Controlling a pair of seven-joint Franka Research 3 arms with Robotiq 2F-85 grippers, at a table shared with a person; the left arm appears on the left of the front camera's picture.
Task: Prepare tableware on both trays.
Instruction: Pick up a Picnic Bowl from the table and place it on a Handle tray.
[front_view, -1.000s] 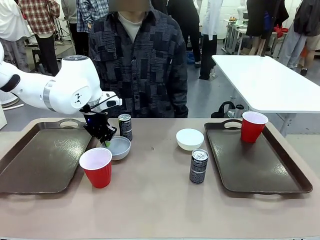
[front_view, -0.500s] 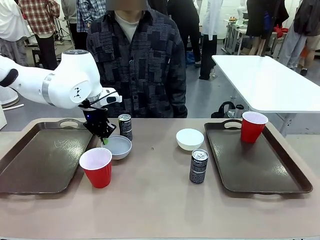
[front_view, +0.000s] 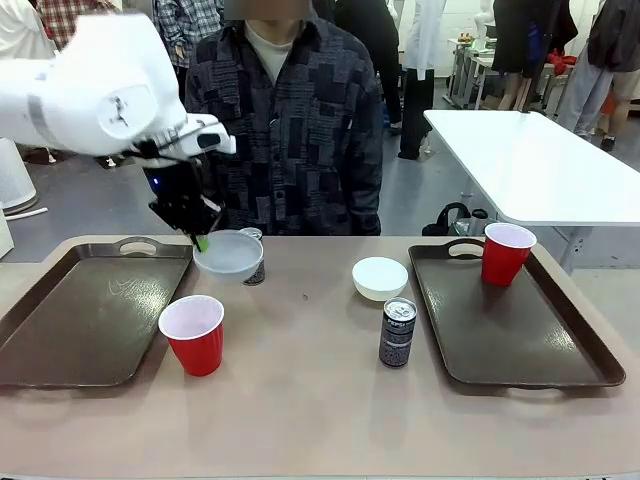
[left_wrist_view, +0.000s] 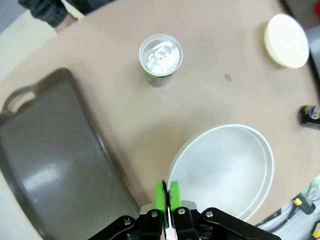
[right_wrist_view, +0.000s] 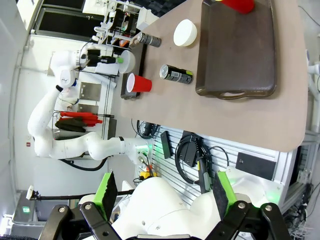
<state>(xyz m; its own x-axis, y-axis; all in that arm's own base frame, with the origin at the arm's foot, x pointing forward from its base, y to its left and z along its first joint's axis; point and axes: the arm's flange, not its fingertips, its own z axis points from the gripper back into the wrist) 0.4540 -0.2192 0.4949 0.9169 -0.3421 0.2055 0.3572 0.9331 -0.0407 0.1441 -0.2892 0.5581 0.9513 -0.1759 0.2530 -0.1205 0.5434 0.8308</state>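
Observation:
My left gripper (front_view: 197, 237) is shut on the rim of a small white bowl (front_view: 230, 252), which hangs above the table just right of the left tray (front_view: 90, 310). In the left wrist view the green pads (left_wrist_view: 160, 193) pinch the bowl's (left_wrist_view: 225, 167) near rim. A dark can (front_view: 256, 272) stands behind the lifted bowl, and a red cup (front_view: 192, 333) stands in front of it. A second white bowl (front_view: 380, 278) and a second can (front_view: 398, 332) sit mid-table. The right tray (front_view: 520, 340) holds a red cup (front_view: 507, 253). My right gripper (right_wrist_view: 165, 189) is open, far back from the table.
A person (front_view: 285, 120) stands at the far edge of the table, right behind the lifted bowl. The left tray's (left_wrist_view: 45, 150) inside is bare. Bare tabletop (front_view: 320, 400) lies along the near edge. A white table (front_view: 530, 160) stands at the back right.
My left gripper closed on the bowl's rim and lifted it off the table, rising and moving slightly toward the near edge. The rest has not moved.

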